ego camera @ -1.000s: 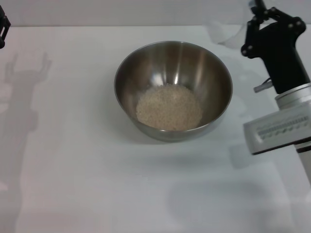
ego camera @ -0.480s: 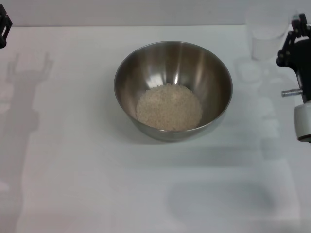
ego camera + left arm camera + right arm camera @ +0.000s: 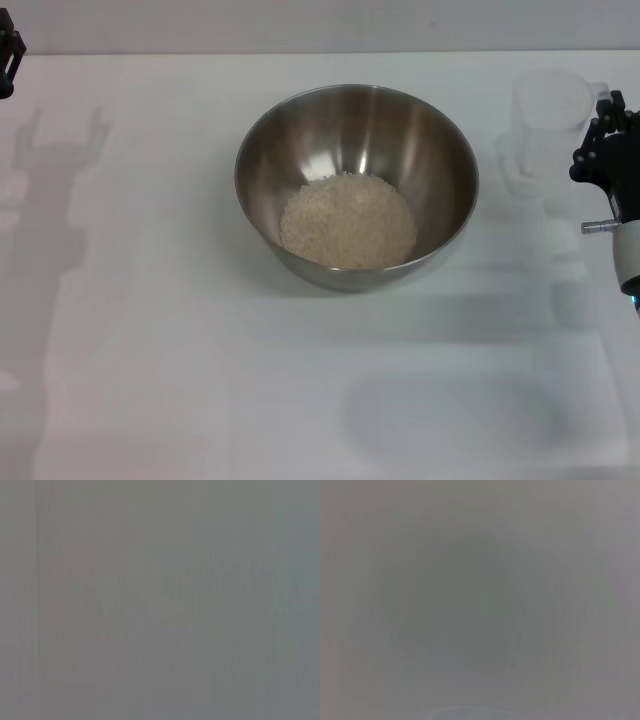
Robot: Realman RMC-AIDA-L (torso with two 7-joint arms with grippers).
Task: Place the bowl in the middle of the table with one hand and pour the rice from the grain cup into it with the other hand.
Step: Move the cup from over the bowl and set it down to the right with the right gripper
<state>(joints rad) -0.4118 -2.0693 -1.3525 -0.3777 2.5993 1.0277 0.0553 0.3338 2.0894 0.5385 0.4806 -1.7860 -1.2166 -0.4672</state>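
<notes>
White worktop (image 3: pixel 150 380), smooth and unmarked, fills your head view up to a pale grey strip of wall along the far edge. You only get usable content from the head view: both wrist views are flat grey blur, nothing identifiable in either, so don't rely on them. Count: one bowl (image 3: pixel 440 150), one grain cup (image 3: pixel 548 100), one heap of rice (image 3: pixel 347 221), two pincers partly in frame. Bowl is round brushed stainless steel, deep and wide, shiny inside, sitting upright at about the middle of the worktop. Rice is a loose off-white pile of small grains on the bowl's bottom, roughly circular, not reaching far up the walls. Grain cup is translucent clear plastic, tapered with a wider rim, upright at the robot's right of the bowl and well apart from it; it looks empty, though it's faint against the white. Right pincer (image 3: pixel 598 150) is black, at the right edge of the frame just beside the cup's far-right side; its fingers are together, but you can't tell whether they're on the cup. Left pincer (image 3: pixel 8 55) shows only as a black sliver at the far-left edge; its fingers are apart.
</notes>
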